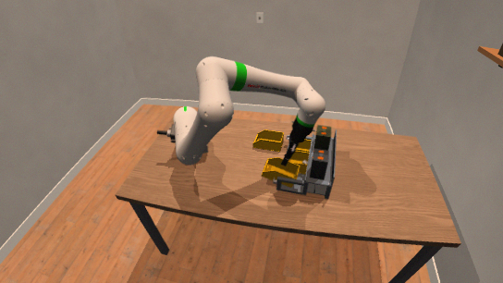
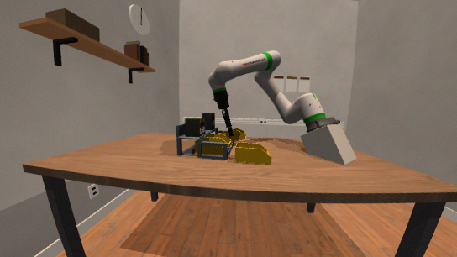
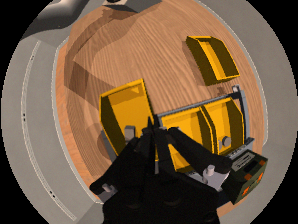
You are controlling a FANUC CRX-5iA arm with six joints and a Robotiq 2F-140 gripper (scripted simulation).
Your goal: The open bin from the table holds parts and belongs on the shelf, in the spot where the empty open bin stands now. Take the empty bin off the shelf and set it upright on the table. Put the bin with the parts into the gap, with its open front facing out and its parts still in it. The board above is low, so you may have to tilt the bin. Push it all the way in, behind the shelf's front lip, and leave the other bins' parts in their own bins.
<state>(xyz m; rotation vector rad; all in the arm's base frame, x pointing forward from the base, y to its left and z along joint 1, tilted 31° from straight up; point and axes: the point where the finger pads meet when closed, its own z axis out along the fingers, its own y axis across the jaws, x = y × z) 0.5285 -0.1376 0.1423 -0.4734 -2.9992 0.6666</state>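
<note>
My gripper (image 1: 285, 163) (image 2: 230, 134) (image 3: 154, 121) is shut on the wall of a yellow open bin (image 1: 277, 170) (image 2: 239, 134) (image 3: 111, 120). This bin looks tilted and raised, at the shelf's near end in the top view. A grey part (image 3: 130, 131) shows inside it; its other contents are hidden. The grey shelf (image 1: 318, 189) (image 2: 180, 147) (image 3: 187, 106) holds two other yellow bins, one with a grey part (image 3: 226, 141) showing. An empty yellow bin (image 1: 268, 140) (image 2: 252, 154) (image 3: 218, 54) stands upright on the table (image 1: 384, 203), in front of the shelf's other end.
Two dark boxes with orange marks stand on the shelf's upper board, one nearer (image 1: 319, 166) and one farther (image 1: 324, 136) in the top view. The bin in the shelf's middle (image 3: 182, 125) stands close to my fingers. The shelf's end frame is beside the tilted bin.
</note>
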